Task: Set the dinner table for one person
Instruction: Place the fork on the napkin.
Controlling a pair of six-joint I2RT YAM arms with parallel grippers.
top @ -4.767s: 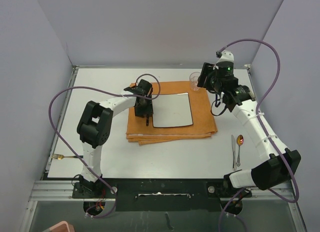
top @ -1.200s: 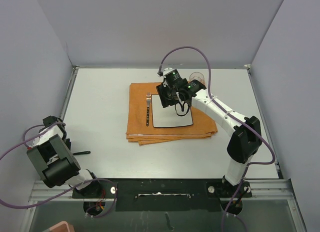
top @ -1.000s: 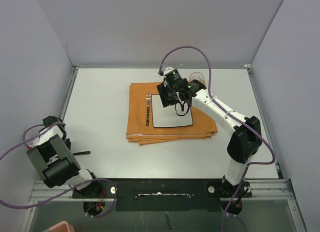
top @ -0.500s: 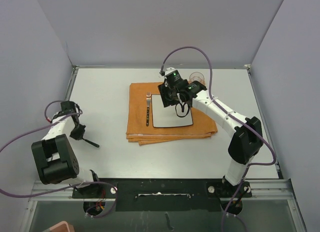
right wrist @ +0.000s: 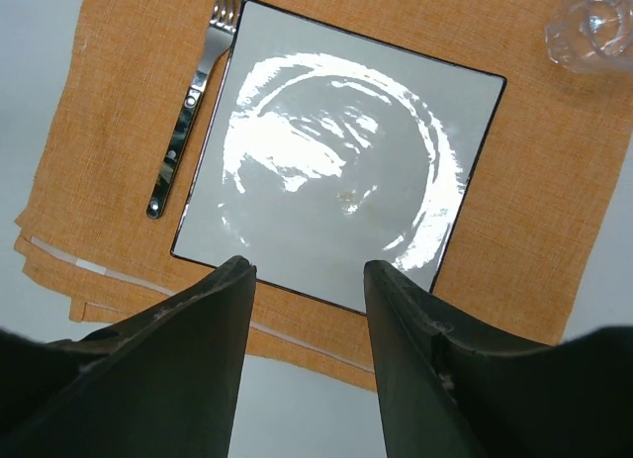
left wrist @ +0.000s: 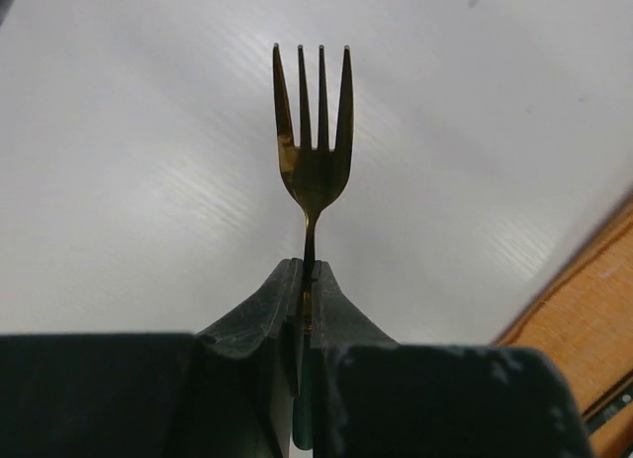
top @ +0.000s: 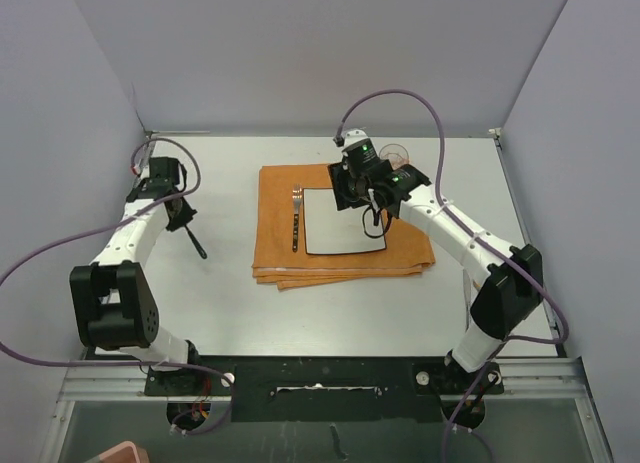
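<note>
Off-white dinner table (top: 230,303) carries the whole setting. At its middle, toward the far edge, lies the orange mat (top: 405,245) with the square white plate (top: 340,233) on it. The big change is on the left. A second ago the left arm already reached up the left edge; now it has moved inward, with the left gripper (left wrist: 307,275) over bare table well left of the mat. The right gripper (right wrist: 309,270) has only drifted a little toward the plate's far-right corner and hangs above it, jaws apart and empty. A silver fork (top: 297,218) lies on the mat along the plate's left edge. The left jaws are clamped on the stem of a small gold fork (left wrist: 315,161), tines pointing away. That second fork looks lifted and bound for the mat, so its placing seems to be the step in hand.
</note>
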